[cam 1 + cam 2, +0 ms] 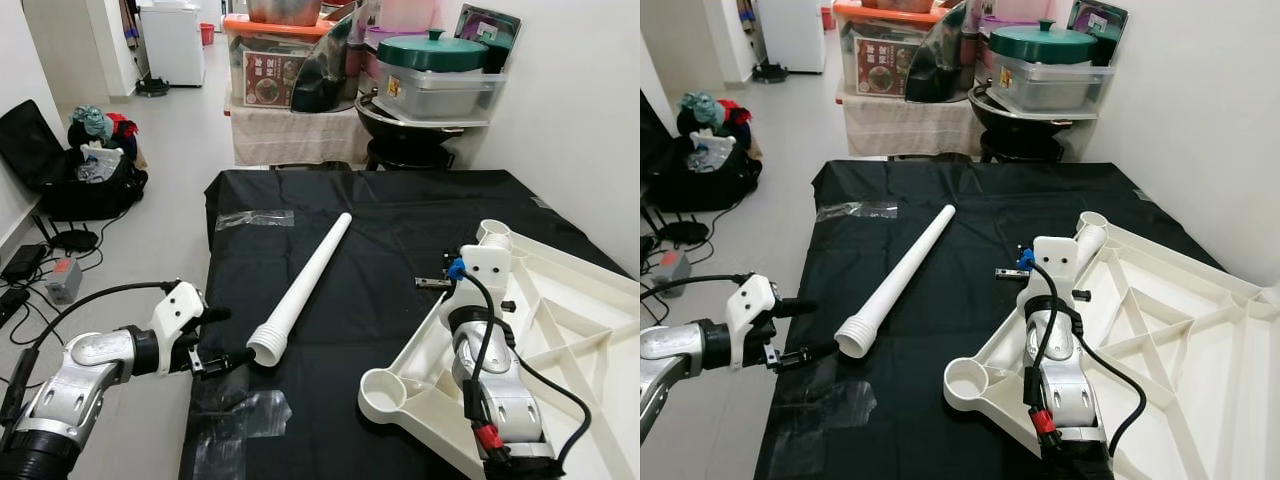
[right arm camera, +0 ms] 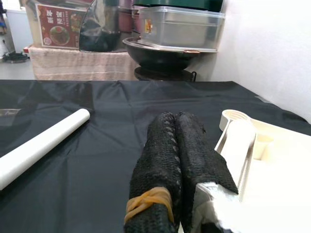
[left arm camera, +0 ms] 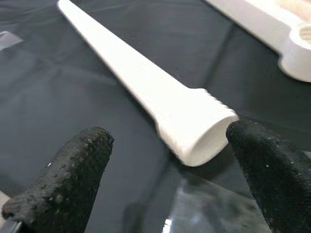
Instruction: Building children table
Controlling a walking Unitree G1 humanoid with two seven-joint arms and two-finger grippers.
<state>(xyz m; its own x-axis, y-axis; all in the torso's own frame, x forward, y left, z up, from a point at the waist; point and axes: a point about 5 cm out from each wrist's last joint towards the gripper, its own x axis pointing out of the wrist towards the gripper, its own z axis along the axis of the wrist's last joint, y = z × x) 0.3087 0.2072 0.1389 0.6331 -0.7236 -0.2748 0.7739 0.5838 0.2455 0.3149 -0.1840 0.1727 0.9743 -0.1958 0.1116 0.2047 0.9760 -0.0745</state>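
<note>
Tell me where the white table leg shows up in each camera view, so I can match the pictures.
Left eye view: table leg lies diagonally mid-frame on the black cloth.
Right eye view: the same diagonal, left of centre.
Left wrist view: its wide threaded end sits between the open left gripper fingers.
Right wrist view: its narrow end shows at the left edge.
Shared landmark: the black cloth.

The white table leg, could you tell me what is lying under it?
The white table leg lies directly on the black sheet; whatever is beneath that sheet is covered.
</note>
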